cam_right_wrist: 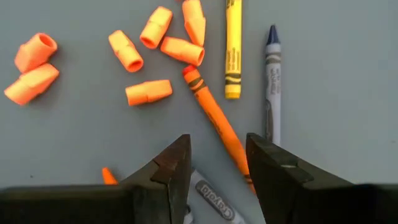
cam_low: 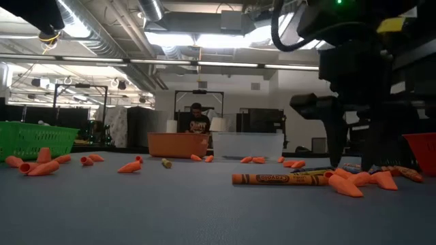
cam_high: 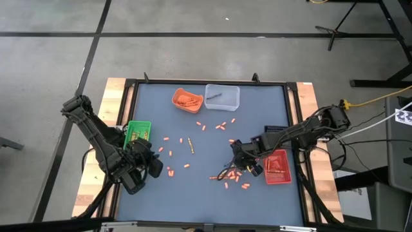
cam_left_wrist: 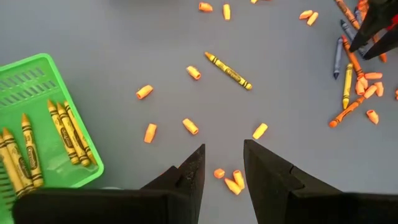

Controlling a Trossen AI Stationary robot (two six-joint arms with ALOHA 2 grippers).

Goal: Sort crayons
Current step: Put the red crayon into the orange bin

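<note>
Several crayons lie flat in a heap on the blue-grey mat at the near right, among orange caps [cam_high: 233, 175]. The right wrist view shows an orange crayon [cam_right_wrist: 217, 121], a yellow one [cam_right_wrist: 233, 46], a blue-grey one [cam_right_wrist: 272, 84] and a grey-wrapped one [cam_right_wrist: 214, 198]. My right gripper [cam_right_wrist: 219, 146] is open, low over this heap [cam_high: 239, 154], its fingers on either side of the orange crayon's near part. A lone yellow crayon [cam_high: 190, 145] lies mid-table. My left gripper [cam_left_wrist: 224, 152] is open and empty above the mat near the green tray [cam_high: 154, 164].
A green tray [cam_high: 137, 132] with yellow crayons [cam_left_wrist: 65, 134] stands at the left. An orange tray [cam_high: 187, 99] and a clear tray [cam_high: 222, 96] stand at the far edge, and a red tray [cam_high: 278, 166] at the right. Orange caps [cam_left_wrist: 191, 126] are scattered over the mat.
</note>
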